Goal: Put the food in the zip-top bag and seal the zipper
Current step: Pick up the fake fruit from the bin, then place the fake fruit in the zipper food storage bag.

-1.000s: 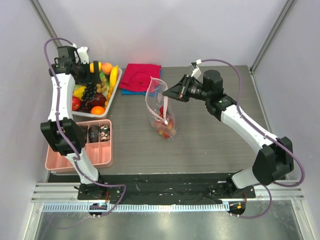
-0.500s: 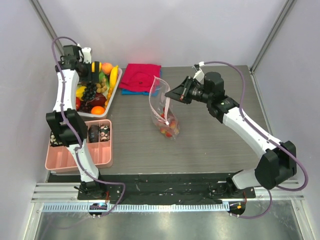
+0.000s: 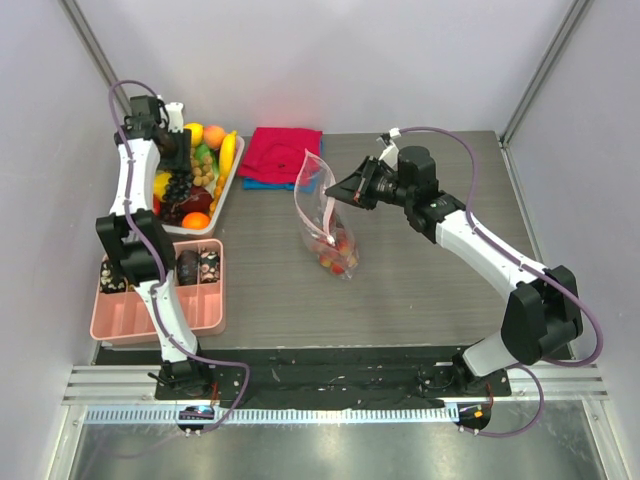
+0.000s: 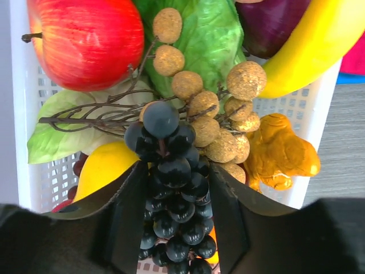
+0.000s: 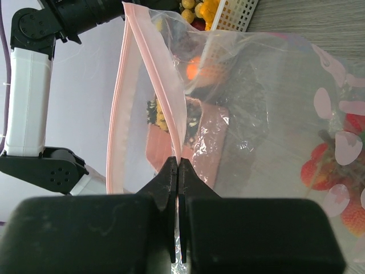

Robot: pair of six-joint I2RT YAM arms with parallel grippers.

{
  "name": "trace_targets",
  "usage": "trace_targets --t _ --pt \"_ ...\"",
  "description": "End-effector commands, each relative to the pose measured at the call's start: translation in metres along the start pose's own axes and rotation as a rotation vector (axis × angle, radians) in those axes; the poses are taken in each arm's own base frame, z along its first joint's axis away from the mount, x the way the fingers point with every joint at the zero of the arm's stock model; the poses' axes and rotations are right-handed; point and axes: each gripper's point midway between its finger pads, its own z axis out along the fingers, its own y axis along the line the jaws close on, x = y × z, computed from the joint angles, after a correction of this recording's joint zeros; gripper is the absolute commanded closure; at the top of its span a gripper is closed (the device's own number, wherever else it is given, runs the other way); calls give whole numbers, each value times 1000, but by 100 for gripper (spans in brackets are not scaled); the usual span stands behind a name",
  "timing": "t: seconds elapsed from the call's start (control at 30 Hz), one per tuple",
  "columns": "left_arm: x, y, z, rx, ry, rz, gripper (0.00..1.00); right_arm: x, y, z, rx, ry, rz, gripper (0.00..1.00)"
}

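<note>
Your left gripper (image 4: 177,168) reaches down into the white basket (image 4: 319,108), one finger on each side of the black grape bunch (image 4: 171,177). Both fingers lie right against the grapes, but you cannot tell whether they are clamping. It is tight there: a red apple (image 4: 85,40) and a yellow piece crowd one side, a speckled brown bunch (image 4: 219,123) touches the grapes on the other, and a banana (image 4: 319,40) lies along the basket's rim. In the top view the basket sits in the far left corner, close to the side wall, with a pink tray (image 3: 130,320) just beside its near edge.

Your right gripper (image 5: 177,168) is pinched closed on the zip-top bag (image 3: 325,215) at the zipper (image 5: 116,114). The two pink strips meet at the fingertips and spread apart beyond them, so the mouth gapes. The bag stands mid-table, mouth up and tilted, with red food (image 3: 335,250) lying in its bottom end on the table (image 3: 420,290). A red cloth (image 3: 285,150) lies near, just behind it. Bare tabletop lies between the basket and the bag, in front of the bag, and all along the right side.
</note>
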Motion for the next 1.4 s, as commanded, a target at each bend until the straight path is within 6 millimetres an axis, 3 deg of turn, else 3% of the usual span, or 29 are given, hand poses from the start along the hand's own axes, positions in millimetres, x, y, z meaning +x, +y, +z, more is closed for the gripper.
trace_targets --t 0.0,0.13,0.3,0.6,0.77,0.87,0.97,1.2,1.3,1.33,1.37 --pt "-12 14 0 -34 -42 -1 57 -6 13 0 -46 -32 -35 99" --pt "-15 17 -4 -40 -54 -6 73 -7 12 0 -46 -32 -38 99" --pt "-27 18 -31 -48 -104 -7 100 -5 8 1 -39 -27 -42 99" --pt "-48 4 -98 -11 -225 -28 100 -3 4 4 -36 -18 -52 99" --pt "-58 -4 -124 5 -275 -41 100 -3 3 5 -34 -19 -56 99" --pt "-70 -20 -149 73 -329 -66 100 -3 3 5 -34 -17 -58 99" --pt "-87 -43 -185 159 -426 -62 100 -3 0 7 -30 -16 -59 99" --pt "-109 -127 -261 367 -591 -2 100 -7 2 13 -42 -20 -49 99" --pt "-110 -182 -293 493 -635 49 100 -9 4 16 -52 -21 -55 99" --pt "-110 -210 -305 557 -652 72 100 -8 5 17 -54 -22 -59 99" --pt "-110 -222 -316 587 -672 82 100 -9 6 18 -56 -23 -62 99"
